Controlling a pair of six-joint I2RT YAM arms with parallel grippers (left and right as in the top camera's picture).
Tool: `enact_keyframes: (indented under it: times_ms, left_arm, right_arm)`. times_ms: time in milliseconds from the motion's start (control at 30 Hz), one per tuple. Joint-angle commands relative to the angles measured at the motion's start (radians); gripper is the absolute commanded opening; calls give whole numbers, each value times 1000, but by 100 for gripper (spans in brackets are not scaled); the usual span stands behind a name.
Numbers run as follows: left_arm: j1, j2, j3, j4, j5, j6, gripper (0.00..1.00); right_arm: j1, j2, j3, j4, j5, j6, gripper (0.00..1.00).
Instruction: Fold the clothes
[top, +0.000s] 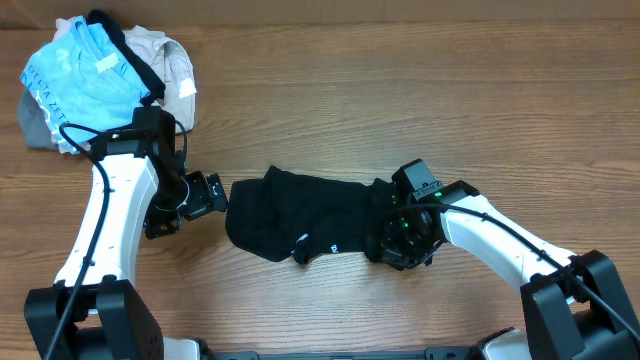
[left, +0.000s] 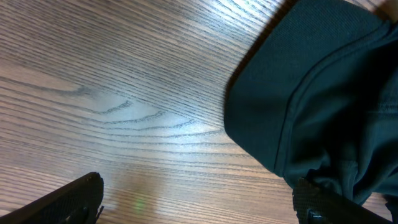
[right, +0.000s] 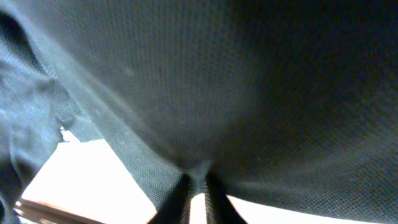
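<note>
My right tool (right: 196, 186) is closed, pinching a bunch of the black T-shirt (right: 217, 81) right at the tips; the cloth fills nearly that whole view. My left tool (left: 199, 208) is wide open with nothing between the fingers. It sits just beside the shirt's left end, raised over the bare worktop (top: 400, 100).

The shirt lies mid-worktop between the two arms as a rumpled, lumpy band, its right end under my right tool. I'd call the job early: there are no flat panels, no clean edges and no stacked fold. What's left, I'd guess, is spreading it flat, folding the sides in, then halving it.

Two tiny white marks (top: 303, 237) show near the shirt's front edge. They could be a tag or a logo, but they're too small to read.

In the far left corner is a pile: a light blue shirt (top: 75, 85), a beige garment (top: 175, 70) and a grey garment (top: 35, 125). The blue one has lettering, maybe "DELTA ZET", but I'm not sure.
</note>
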Motion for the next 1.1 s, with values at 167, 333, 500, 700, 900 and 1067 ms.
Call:
enact_keyframes:
  times_ms: [167,333,500,700,900,1067]
  left_arm:
    - [-2,-15,-4,1,10,16,100]
    - [-2,-15,-4,-2,14,25,100]
    - [-2,-15,-4,19,154,145,100]
    - [-2,-14,-4,20,166,165,100]
    - [-2,29,-4,40,86,173,100]
    - [-1,127,-4,61,82,168,100]
  right_arm:
    - [7,-49,99,-77,-47,0,4]
    - [6,-152,256,-183,15,0,38]
    - [0,-216,348,-166,95,41,100]
    - [-55,-211,348,-42,217,90,100]
    - [-144,-209,348,-97,217,41,100]
    - [-170,-209,348,-124,218,23,100]
